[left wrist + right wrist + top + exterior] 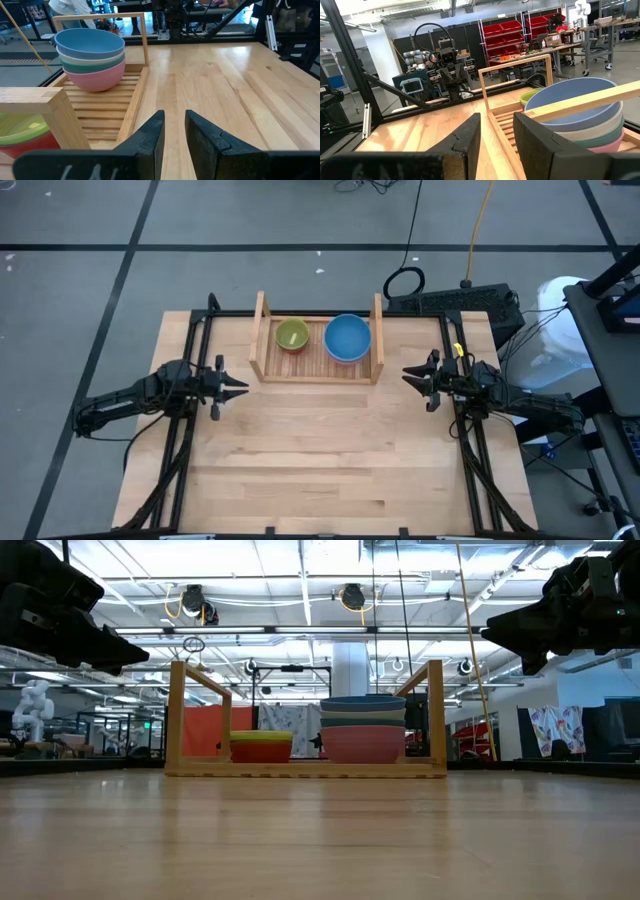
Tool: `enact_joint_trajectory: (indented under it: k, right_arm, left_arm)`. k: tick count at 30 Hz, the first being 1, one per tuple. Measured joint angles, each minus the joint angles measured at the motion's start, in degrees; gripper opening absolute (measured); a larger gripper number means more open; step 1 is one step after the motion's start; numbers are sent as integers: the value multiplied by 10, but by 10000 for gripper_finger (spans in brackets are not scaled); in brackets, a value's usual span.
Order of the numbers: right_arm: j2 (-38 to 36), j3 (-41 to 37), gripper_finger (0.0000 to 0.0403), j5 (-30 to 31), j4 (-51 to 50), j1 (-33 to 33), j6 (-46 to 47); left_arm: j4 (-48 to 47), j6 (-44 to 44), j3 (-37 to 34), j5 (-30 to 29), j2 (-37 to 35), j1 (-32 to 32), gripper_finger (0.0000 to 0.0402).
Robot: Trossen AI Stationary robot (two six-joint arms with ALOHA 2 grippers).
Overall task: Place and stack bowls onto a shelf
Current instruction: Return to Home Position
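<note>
We've got two matte black arms, left arm (130,398) and right arm (530,402) either side of the shelf (315,370): chunky jointed segments, thin dark cables trailing, wedge-shaped fingers (147,142) with blunt flat tips on both.

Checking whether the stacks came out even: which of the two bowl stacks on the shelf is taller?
The stack with the blue bowl on top and the pink bowl at the bottom; it rises clearly above the other stack beside it.
</note>
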Motion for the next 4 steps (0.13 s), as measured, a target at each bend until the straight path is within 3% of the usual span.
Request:
enact_joint_trajectory:
  k: [4]
  right_arm:
    - [0,0,109,0,0,0,0]
  left_arm:
    - [0,0,0,0,0,0,83]
